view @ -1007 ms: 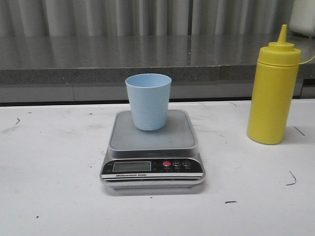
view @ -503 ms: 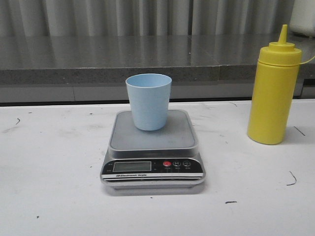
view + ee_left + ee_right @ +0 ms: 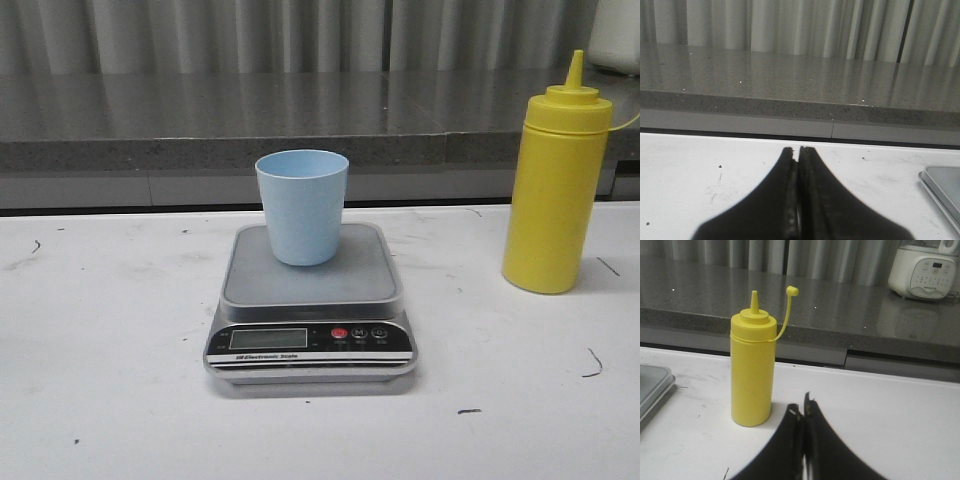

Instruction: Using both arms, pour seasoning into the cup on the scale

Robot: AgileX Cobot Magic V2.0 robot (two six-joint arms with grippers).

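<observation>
Front view gives me the whole white bench [image 3: 100, 330] but neither arm. Working from the left edge across: that side holds only scuffs and specks, then near the middle of the bench I have the scale [image 3: 310, 305], its black panel, display and red button turned toward the near edge. The cup [image 3: 301, 206] stands upright on the back part of the grey platform, pale blue, mouth open, and I can't see down into it from here. Well apart from it, close to the right edge and toward the far side of the bench, the seasoning [image 3: 556, 185] stands upright, its nozzle uncapped. My left wrist view fills in what the front one lacks: the left gripper [image 3: 798, 150] sits well above the bench with its two black fingers pressed together, nothing between them, and only a corner of the scale's platform [image 3: 943, 187] shows at the side; the cup is out of that picture. The right wrist view does the same for the other side: the right gripper [image 3: 801, 410] has its fingers closed against each other with nothing in them, well short of the seasoning [image 3: 752, 370] and not touching it. This view alone shows the small cap hanging off its thin tether beside the nozzle; it also shows a white appliance [image 3: 923, 270] on the grey counter behind the bench, and an edge of the scale [image 3: 652, 385].
</observation>
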